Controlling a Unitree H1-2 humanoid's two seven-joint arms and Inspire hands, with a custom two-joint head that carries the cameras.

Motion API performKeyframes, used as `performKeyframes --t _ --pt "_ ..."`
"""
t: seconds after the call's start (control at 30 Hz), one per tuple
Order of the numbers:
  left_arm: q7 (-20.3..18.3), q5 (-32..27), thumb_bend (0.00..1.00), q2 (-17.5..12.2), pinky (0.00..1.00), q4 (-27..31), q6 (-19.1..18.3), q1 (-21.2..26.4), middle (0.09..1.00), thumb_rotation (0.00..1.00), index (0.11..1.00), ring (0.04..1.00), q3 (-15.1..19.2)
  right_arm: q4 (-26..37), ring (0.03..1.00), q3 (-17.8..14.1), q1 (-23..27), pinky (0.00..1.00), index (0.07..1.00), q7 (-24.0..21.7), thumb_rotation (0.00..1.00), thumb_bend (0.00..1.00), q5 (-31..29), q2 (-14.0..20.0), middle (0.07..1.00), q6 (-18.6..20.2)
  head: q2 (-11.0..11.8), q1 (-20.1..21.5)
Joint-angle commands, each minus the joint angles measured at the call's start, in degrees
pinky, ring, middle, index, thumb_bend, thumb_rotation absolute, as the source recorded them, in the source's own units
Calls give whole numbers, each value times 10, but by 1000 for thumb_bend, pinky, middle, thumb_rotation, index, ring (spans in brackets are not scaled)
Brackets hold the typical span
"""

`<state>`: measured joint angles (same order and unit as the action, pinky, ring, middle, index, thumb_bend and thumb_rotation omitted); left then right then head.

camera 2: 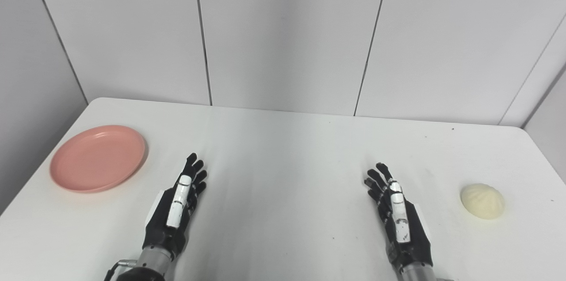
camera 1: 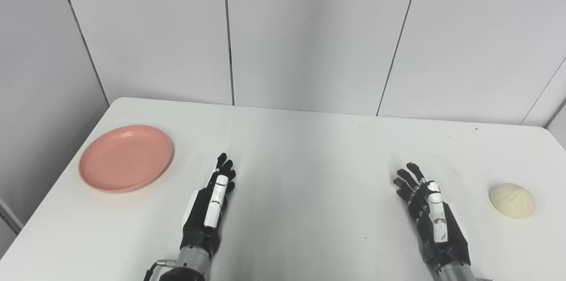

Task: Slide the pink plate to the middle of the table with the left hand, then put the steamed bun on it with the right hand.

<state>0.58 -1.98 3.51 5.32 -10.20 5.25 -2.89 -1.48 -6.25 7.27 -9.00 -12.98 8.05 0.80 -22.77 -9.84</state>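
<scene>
Pink, round, shallow plastic plate [camera 1: 126, 157] lies flat near the far left corner of the white worktop [camera 1: 300, 152], close to the left edge and not yet moved toward the middle. Near the right edge, toward the front, sits the pale cream steamed bun [camera 1: 512, 200] with its pleated dome up, well apart from the plate. Both black-and-white robot hands wait close to the front edge. The left hand [camera 1: 211, 210] holds nothing, its fingers extended and only slightly parted, pointing away from the robot, and it is near the plate but not touching it. The right hand [camera 1: 431, 214] is also empty, fingers spread, near the bun but clear of it.

Sliding the plate looks like the step in hand. It would likely go best if the left hand reached over to the plate's left rim, laid its fingers on or just behind that rim, and pushed gently rightward along the surface, keeping pressure low so the shallow rim does not tip or skid away.
</scene>
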Motion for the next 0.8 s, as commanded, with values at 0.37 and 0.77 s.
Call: performKeyframes --t 0.37,0.77 --pt "-3 4 570 2 1000 -6 20 12 1000 961 1000 981 -2 -28 897 1 -7 956 930 -6 980 774 4 -2 898 -40 8 2" --pt "-6 -2 568 -2 1000 -8 22 12 1000 952 1000 985 2 -30 894 5 -7 952 936 -2 984 770 10 -8 900 -42 8 8"
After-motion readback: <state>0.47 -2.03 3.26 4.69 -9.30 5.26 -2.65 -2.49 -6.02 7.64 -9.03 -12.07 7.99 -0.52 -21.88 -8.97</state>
